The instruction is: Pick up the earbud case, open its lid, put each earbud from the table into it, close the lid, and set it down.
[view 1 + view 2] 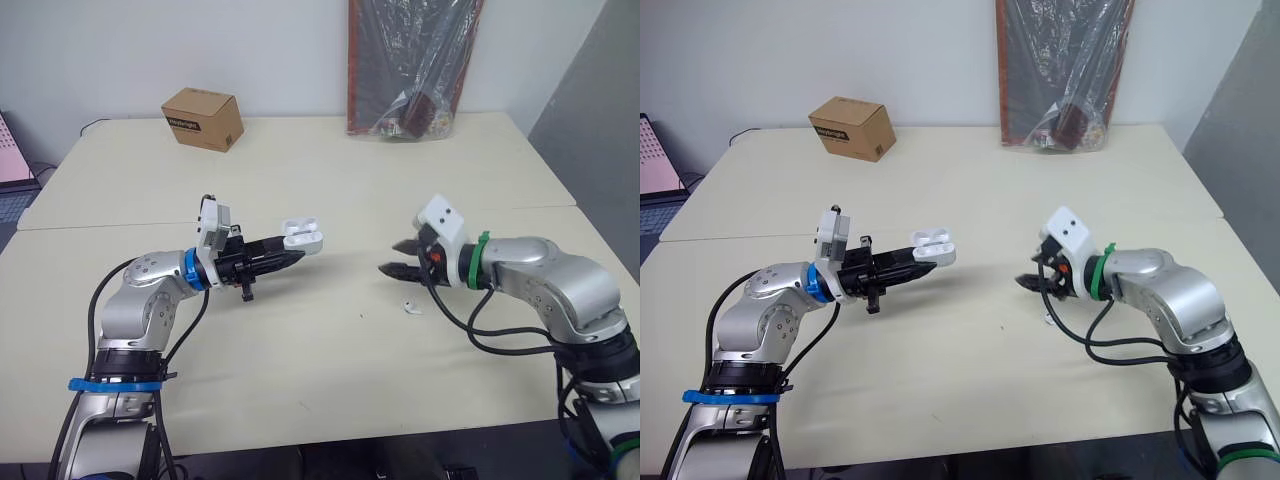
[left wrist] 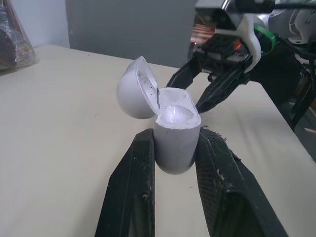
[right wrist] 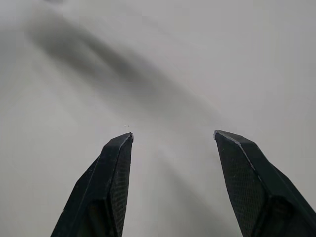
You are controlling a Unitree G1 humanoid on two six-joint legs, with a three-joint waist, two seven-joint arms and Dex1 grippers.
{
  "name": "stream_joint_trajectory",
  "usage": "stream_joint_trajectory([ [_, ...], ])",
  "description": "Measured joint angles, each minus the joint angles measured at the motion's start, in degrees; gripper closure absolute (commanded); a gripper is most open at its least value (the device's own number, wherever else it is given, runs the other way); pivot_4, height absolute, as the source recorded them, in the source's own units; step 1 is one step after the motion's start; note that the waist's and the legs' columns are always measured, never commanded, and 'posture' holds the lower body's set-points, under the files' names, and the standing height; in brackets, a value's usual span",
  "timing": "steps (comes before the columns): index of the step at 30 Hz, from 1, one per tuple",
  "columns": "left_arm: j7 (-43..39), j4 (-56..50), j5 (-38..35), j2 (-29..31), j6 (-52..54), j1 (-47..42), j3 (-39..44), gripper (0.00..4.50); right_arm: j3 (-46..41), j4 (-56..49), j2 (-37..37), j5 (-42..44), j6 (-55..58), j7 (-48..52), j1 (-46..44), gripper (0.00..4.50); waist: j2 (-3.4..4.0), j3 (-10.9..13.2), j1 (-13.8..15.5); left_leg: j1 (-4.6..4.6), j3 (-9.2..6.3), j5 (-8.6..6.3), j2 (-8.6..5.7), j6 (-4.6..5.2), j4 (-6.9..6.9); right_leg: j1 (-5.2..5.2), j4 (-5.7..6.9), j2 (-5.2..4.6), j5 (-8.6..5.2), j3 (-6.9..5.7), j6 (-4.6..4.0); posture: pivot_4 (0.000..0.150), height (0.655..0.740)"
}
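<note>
One earbud (image 1: 411, 307) lies on the table (image 1: 300, 380), about 5 o'clock from your right gripper (image 1: 390, 257), whose fingers are spread apart with nothing between them. Over at its 9 o'clock, your left gripper (image 1: 294, 258) is clamped on the earbud case (image 1: 303, 236), held off the table, lid flipped open. Way back: cardboard box (image 1: 203, 119) at 11 o'clock, plastic bag (image 1: 412, 70) at 1.

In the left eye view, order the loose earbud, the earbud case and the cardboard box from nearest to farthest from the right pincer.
1. earbud, on the table just beside the right pincer.
2. earbud case, held by the left pincer.
3. cardboard box, at the table's far left.
</note>
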Motion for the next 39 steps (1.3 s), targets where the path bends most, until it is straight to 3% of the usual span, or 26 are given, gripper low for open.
stream_joint_trajectory([
  [13,0.25,-1.37,0.00,-0.47,0.18,0.11,-0.28,3.72,6.16,-3.56,-3.52,-4.98,-1.50,-0.01,9.01,1.79,0.00,0.00,0.08,0.04,0.03,0.01,-0.01,0.00,0.09,0.03,0.03,0.01,0.00,0.05,0.00,0.150,0.7400],
  [36,1.13,-4.91,0.00,-1.30,0.14,5.86,-1.22,3.72,5.91,-2.26,-1.47,-8.58,-3.38,-0.12,9.95,1.79,-0.01,-0.01,0.22,0.07,0.02,0.01,-0.01,0.00,0.25,0.14,0.04,0.02,0.01,0.05,0.02,0.150,0.7400],
  [39,1.19,-5.10,0.00,-1.47,0.14,6.09,-1.25,3.72,5.83,-2.26,-1.47,-8.78,-3.27,-0.16,9.96,2.30,-0.01,-0.01,0.31,0.07,0.02,0.01,-0.01,0.00,0.28,0.15,0.04,0.02,0.01,0.05,0.03,0.150,0.7400],
])
